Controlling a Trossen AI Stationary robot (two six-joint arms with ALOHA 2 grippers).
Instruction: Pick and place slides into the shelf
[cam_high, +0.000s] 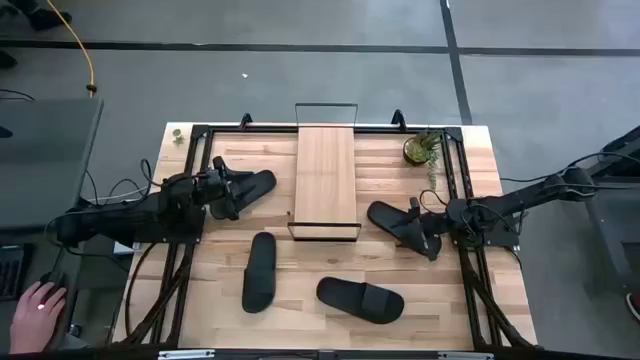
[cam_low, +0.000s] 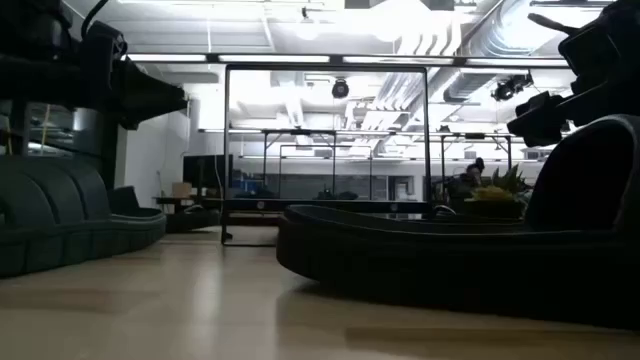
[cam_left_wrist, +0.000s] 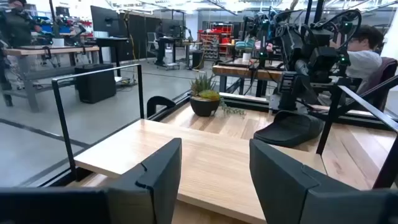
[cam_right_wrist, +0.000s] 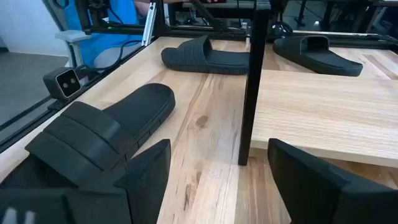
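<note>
The shelf (cam_high: 325, 175), a light plank in a black wire frame, stands mid-table. Four black slides rest sole-down on the table. One (cam_high: 256, 185) lies by my left gripper (cam_high: 228, 192), which is open and raised, facing the plank (cam_left_wrist: 143, 146); that slide is hidden in the left wrist view. My right gripper (cam_high: 425, 232) is open over the right slide (cam_high: 392, 220), whose strap (cam_right_wrist: 81, 140) sits beside and partly under one finger. Two more slides (cam_high: 260, 272) (cam_high: 360, 299) lie nearer the table's near edge. My left gripper shows nothing between its open fingers; it does not touch the slide below it. My right gripper has one finger (cam_right_wrist: 146, 174) next to the slide's strap from above; the finger hides the spot, so I cannot tell if it touches.
A potted plant (cam_high: 422, 148) stands at the far right of the table. Black frame rails (cam_high: 185, 230) run along the table's sides. The shelf's wire post (cam_right_wrist: 252, 81) stands right ahead of my right gripper. A person's hand (cam_high: 38, 305) shows off the table's left.
</note>
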